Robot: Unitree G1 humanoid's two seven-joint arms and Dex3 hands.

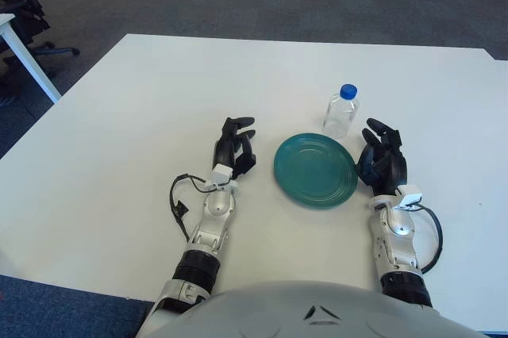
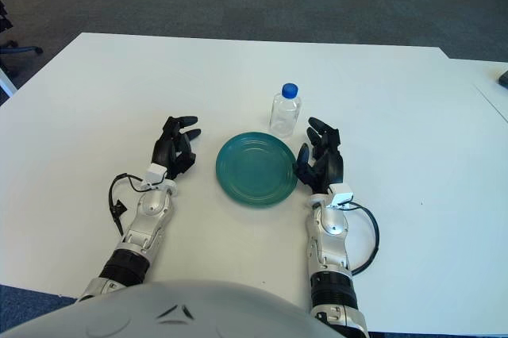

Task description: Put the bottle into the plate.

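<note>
One bottle (image 1: 341,113) stands just beyond the open right robot hand (image 1: 382,160).

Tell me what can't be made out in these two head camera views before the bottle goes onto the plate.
- Bottle: contents too small to tell in either view.
- Right hand: its palm faces away, so any contact with the plate rim is unclear.
- Left hand: whether it touches the table is unclear.
- Robot's elbows: hidden by its own torso at the bottom edge.
</note>
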